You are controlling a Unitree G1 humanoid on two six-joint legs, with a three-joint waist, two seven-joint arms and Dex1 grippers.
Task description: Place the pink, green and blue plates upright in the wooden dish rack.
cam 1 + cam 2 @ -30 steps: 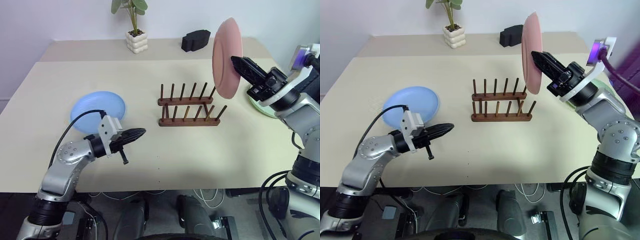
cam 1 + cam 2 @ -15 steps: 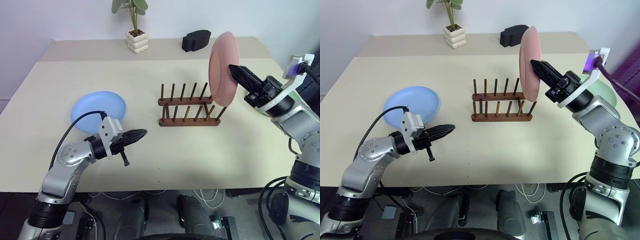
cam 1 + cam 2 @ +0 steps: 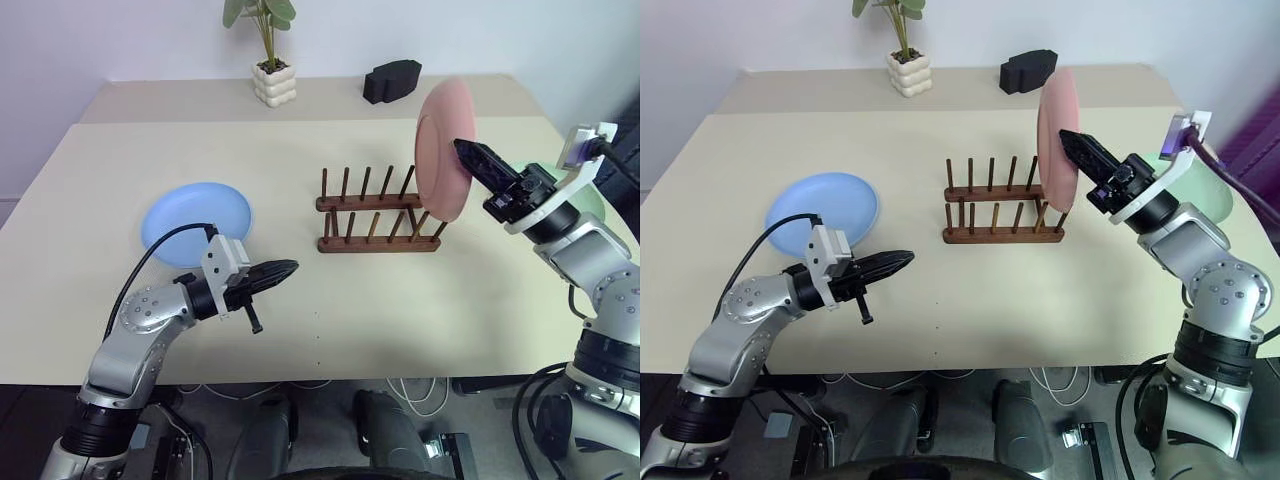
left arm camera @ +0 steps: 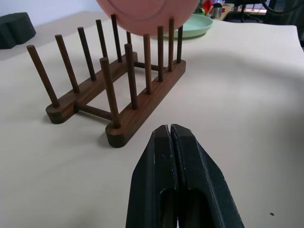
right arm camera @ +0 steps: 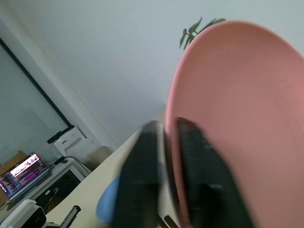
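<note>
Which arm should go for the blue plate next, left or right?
Left. The left gripper is shut, free, and nearest the blue plate; the right gripper holds the pink plate above the wooden dish rack.

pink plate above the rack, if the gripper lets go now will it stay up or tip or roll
The pink plate looks rigid and is still held on edge above the wooden dish rack, so it would drop and could tip. Its round rim could roll if unseated. The right gripper straddles its rim.

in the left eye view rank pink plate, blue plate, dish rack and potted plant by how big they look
1. Wooden dish rack and blue plate: look about alike, no clear order.
2. Pink plate: seen nearly edge-on, so it looks narrower than it is.
3. Potted plant: smallest, though it stands farthest back.
</note>
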